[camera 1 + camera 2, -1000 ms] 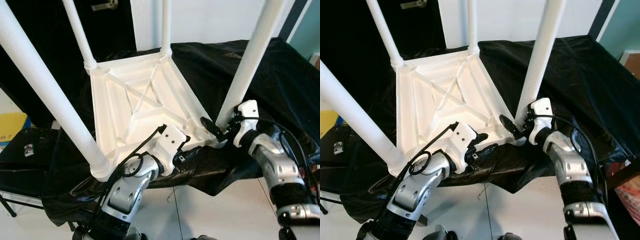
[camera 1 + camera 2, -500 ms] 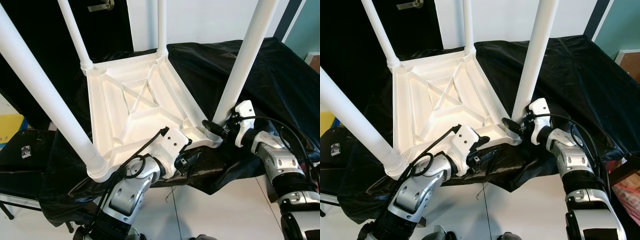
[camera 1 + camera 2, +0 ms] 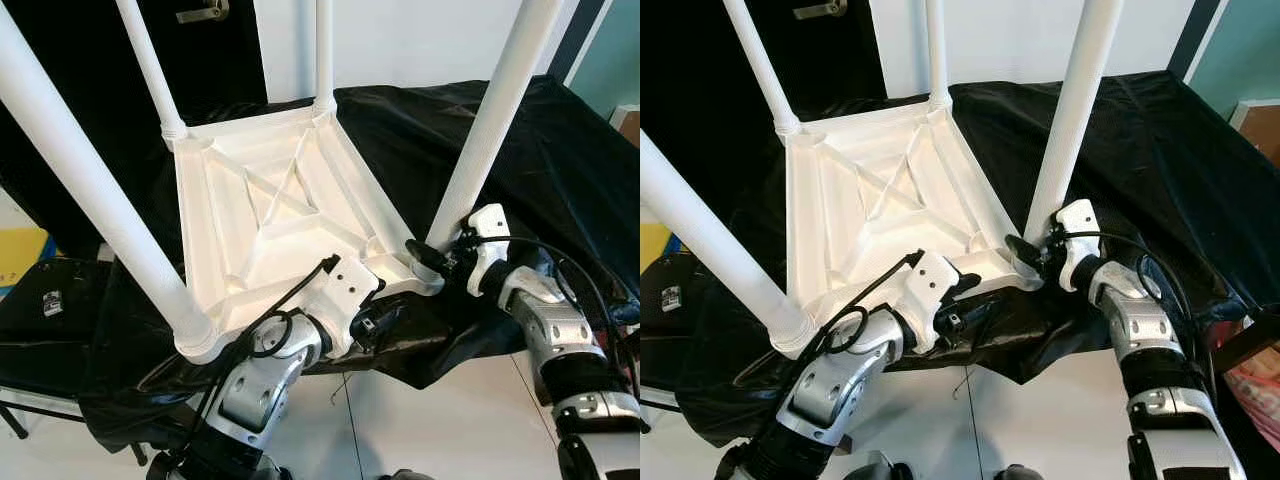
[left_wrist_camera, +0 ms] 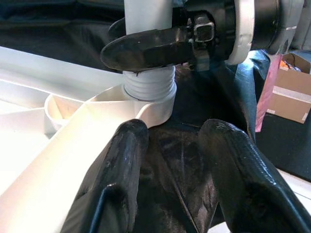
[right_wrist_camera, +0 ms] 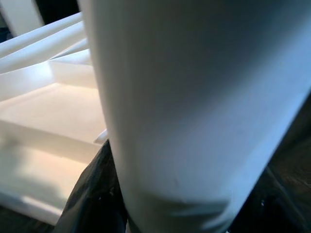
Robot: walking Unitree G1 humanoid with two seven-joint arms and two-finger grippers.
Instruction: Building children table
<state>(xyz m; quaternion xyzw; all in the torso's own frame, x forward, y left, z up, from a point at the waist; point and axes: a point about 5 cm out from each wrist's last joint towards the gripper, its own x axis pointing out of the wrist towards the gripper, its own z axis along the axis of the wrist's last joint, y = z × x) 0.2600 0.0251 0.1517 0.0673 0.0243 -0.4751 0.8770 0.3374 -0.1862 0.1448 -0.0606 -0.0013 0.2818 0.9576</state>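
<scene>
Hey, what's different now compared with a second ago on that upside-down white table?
Little has changed. The view shifted, so the camera moved. The right gripper stays clamped around the base of the near right leg where it meets the upturned tabletop. The left gripper stays by the tabletop's near edge, fingers apart. All four legs remain standing, and the black cloth is unchanged.

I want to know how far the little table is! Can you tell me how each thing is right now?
Table top: upside down on the black cloth, ribbed underside up.
Near-right leg: upright in its corner socket, right tool closed around its base.
Other three legs: standing in their sockets.
Left tool: open, at the table top's near edge, holding nothing.
Black cloth: spread out, wrinkled.
</scene>
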